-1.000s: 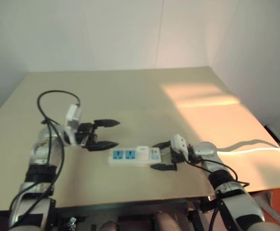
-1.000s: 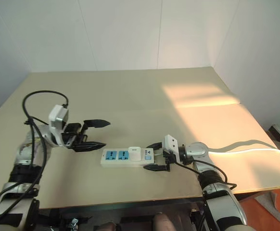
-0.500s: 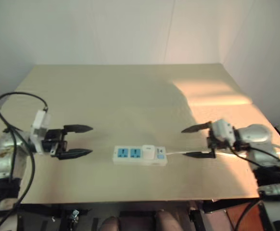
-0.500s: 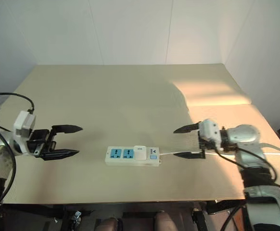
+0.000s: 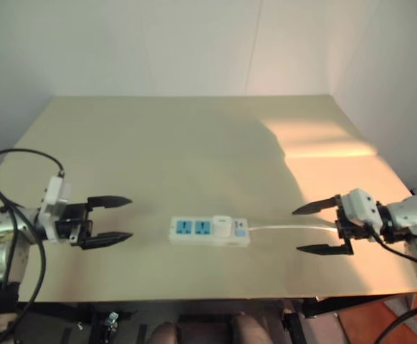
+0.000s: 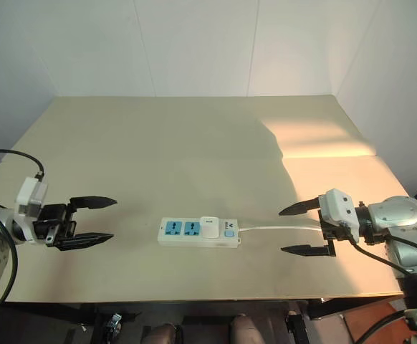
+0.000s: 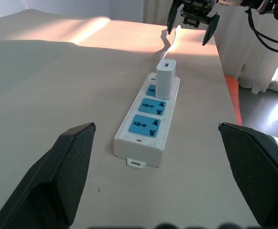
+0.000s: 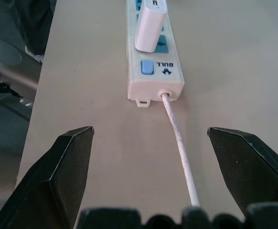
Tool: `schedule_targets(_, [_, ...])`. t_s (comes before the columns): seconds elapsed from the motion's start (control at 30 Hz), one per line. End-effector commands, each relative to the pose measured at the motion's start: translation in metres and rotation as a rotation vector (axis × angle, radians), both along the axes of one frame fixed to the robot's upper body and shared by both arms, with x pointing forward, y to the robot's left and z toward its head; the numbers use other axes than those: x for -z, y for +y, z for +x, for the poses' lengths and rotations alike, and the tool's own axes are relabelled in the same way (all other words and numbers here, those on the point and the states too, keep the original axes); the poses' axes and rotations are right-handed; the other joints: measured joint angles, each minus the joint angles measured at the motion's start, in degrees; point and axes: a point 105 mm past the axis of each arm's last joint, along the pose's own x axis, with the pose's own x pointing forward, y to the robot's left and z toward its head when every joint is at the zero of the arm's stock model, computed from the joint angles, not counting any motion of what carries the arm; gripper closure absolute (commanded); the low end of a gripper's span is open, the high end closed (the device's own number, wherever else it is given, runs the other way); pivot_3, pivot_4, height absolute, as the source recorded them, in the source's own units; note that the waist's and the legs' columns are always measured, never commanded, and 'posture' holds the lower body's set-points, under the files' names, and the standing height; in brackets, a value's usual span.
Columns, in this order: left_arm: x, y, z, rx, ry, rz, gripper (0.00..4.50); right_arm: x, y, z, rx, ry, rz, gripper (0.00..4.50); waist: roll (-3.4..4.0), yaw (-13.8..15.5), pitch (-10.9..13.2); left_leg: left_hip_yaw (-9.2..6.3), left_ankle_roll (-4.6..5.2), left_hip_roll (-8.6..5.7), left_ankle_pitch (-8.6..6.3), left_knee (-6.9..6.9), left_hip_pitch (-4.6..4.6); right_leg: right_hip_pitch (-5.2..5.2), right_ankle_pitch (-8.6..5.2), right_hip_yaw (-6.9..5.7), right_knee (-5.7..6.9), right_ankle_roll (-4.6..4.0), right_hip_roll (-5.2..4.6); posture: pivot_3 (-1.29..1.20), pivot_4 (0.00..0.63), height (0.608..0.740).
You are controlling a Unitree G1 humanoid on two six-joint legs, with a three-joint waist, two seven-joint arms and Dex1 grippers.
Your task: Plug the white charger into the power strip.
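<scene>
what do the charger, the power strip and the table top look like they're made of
Charger: smooth white plastic, probably, with rounded edges and a soft sheen.
Power strip: white moulded plastic body with blue socket faces, looking semi-gloss.
Table: pale beige matte board, maybe laminate or painted wood; sunlight falls on it without glare.

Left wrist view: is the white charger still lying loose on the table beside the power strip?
No, the white charger stands upright in the power strip, in the socket at the cable end, leaving two blue sockets free.
</scene>
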Motion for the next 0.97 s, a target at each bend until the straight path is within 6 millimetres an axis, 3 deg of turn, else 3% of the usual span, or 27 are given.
schedule_targets(0.03, [-0.005,0.001,0.0,-0.036,-0.009,0.033,0.0,-0.016,-0.005,-0.003,0.019,-0.044,0.009,0.03,0.0,0.0,0.0,0.0,0.0,0.0,0.0,0.0,0.0,0.0,0.0,0.01,0.0,0.0,0.0,0.0,0.15,0.74])
schedule_targets(0.33, [-0.007,0.0,0.004,-0.029,-0.015,0.045,0.0,-0.015,-0.004,-0.012,0.066,-0.062,0.019,0.03,-0.01,0.22,0.0,0.0,0.0,-0.01,0.0,0.01,-0.01,0.01,0.0,0.01,0.0,0.0,0.0,0.0,0.15,0.74])
schedule_targets(0.63, [-0.017,0.018,0.006,-0.059,-0.028,0.067,0.0,-0.019,0.003,-0.02,0.085,-0.073,0.064,0.03,-0.01,0.16,0.0,0.0,0.0,-0.01,0.0,0.02,0.01,0.03,0.0,0.01,0.01,0.01,0.02,0.0,0.15,0.74])
schedule_targets(0.97, [-0.027,0.021,0.007,-0.069,-0.011,0.044,0.0,-0.02,0.009,-0.019,0.065,-0.076,0.074,0.03,-0.01,0.29,0.0,0.01,0.0,0.0,0.0,0.05,0.01,0.03,0.0,0.01,0.03,0.0,0.02,0.0,0.15,0.74])
